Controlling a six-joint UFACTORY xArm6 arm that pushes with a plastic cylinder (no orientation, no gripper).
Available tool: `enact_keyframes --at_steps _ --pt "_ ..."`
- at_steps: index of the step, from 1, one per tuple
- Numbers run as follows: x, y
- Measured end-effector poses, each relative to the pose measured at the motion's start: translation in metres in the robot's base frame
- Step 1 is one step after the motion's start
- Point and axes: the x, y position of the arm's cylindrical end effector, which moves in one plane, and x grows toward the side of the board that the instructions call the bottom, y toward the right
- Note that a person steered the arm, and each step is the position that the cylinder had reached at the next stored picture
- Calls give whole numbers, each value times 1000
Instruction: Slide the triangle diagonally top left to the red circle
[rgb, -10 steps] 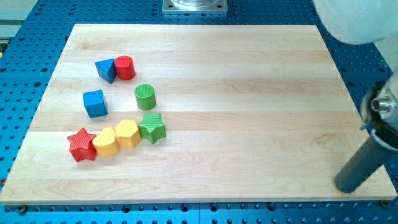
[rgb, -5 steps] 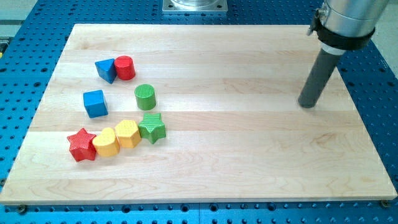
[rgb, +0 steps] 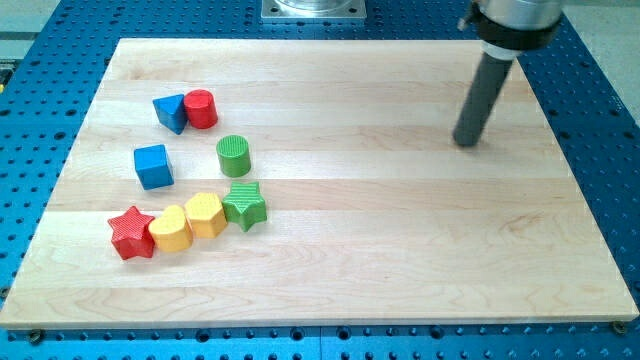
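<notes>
The blue triangle lies in the upper left of the wooden board, touching the left side of the red circle. My tip is down on the board far to the view's right of both, in the upper right part of the board. It touches no block.
A blue cube and a green circle lie below the pair. Lower down runs a row: red star, yellow heart, yellow hexagon, green star. The wooden board sits on a blue perforated table.
My tip has moved from the board's lower right corner up and to the left into the upper right area. No block has moved.
</notes>
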Motion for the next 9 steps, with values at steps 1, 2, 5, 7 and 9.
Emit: enact_keyframes --at_steps 1,2,5,7,9 --pt "-14 -54" --pt "-14 -127" --pt "12 -320" --pt "1 -361" --pt "-26 -368"
